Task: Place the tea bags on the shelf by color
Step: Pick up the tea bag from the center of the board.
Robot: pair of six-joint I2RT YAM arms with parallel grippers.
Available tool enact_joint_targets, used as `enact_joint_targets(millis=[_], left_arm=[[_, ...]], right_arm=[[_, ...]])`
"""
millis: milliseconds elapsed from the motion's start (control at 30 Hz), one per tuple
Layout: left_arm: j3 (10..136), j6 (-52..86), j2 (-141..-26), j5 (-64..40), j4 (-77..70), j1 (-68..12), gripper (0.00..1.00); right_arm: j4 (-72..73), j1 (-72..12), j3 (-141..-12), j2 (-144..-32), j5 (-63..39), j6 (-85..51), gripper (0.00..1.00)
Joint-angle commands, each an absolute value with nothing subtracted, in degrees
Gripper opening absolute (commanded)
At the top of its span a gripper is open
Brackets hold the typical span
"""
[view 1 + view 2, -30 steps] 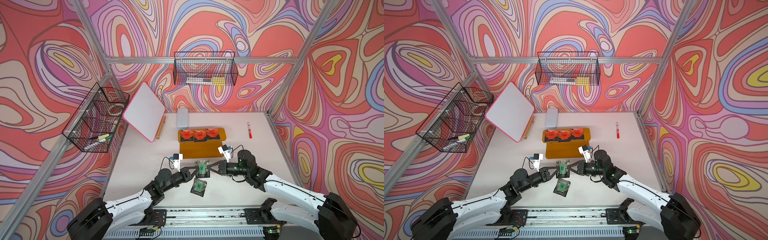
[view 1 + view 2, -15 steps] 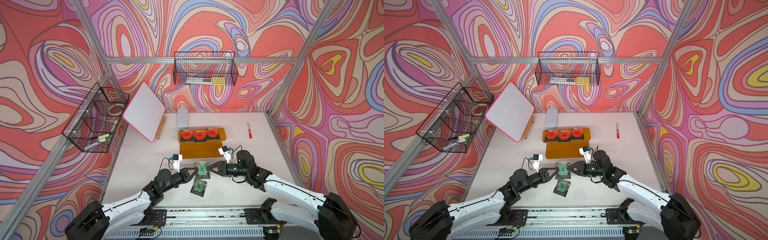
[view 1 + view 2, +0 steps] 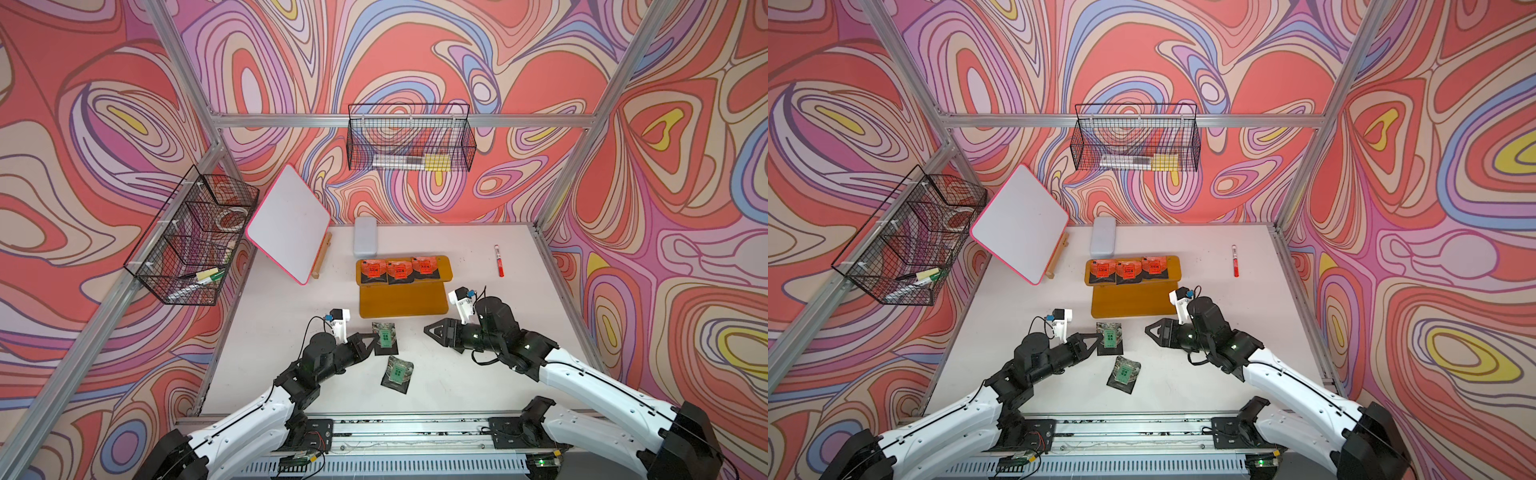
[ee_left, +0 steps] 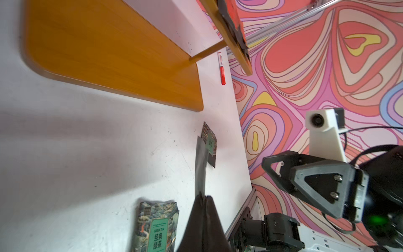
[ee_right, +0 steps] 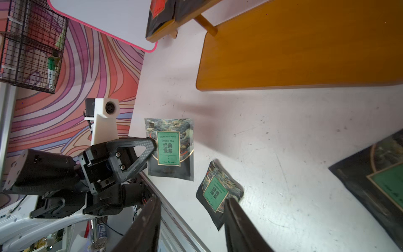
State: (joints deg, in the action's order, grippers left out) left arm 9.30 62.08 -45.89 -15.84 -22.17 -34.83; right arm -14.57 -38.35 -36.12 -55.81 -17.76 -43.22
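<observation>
The shelf point(image 3: 403, 301) stands mid-table. Three orange-red tea bags point(image 3: 400, 269) fill its upper tier, and its lower tier point(image 3: 1133, 301) is bare. My left gripper point(image 3: 372, 336) is shut on the edge of a green tea bag point(image 3: 385, 338), held just in front of the lower tier. It shows face-on in the right wrist view point(image 5: 172, 148) and edge-on in the left wrist view point(image 4: 200, 165). A second green tea bag point(image 3: 397, 374) lies flat nearer the front. A third green tea bag point(image 5: 381, 181) lies below my right arm. My right gripper point(image 3: 426, 329) is open and empty, well to the right of the held bag.
A red marker point(image 3: 500, 262) lies at the back right. A white pink-edged board point(image 3: 286, 224) leans at the back left, beside a white box point(image 3: 365, 236). Wire baskets hang on the back wall point(image 3: 409, 143) and the left wall point(image 3: 191, 245).
My right gripper has opened, let go of the green tea bag and drawn back to the right. My left gripper stays shut on that bag, holding it alone.
</observation>
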Motion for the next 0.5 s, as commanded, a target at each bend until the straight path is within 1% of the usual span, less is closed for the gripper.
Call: enact_joint_targets(millis=[0, 233, 467], left_arm=[[11.63, 59.07, -46.24, -18.67, -17.32, -31.54, 0.00], [14.18, 56.87, -51.63, -23.36, -18.20, -24.52, 0.00], [17.87, 55.55, -59.01, -27.05, -21.43, -19.65, 0.00]], right_arm=[[-21.09, -38.67, -37.92, -54.35, -10.54, -39.24, 0.49], [-21.28, -38.67, -37.97, -52.58, -5.83, -37.62, 0.50], [-21.79, -38.67, -38.09, -51.86, -4.63, -35.87, 0.50]])
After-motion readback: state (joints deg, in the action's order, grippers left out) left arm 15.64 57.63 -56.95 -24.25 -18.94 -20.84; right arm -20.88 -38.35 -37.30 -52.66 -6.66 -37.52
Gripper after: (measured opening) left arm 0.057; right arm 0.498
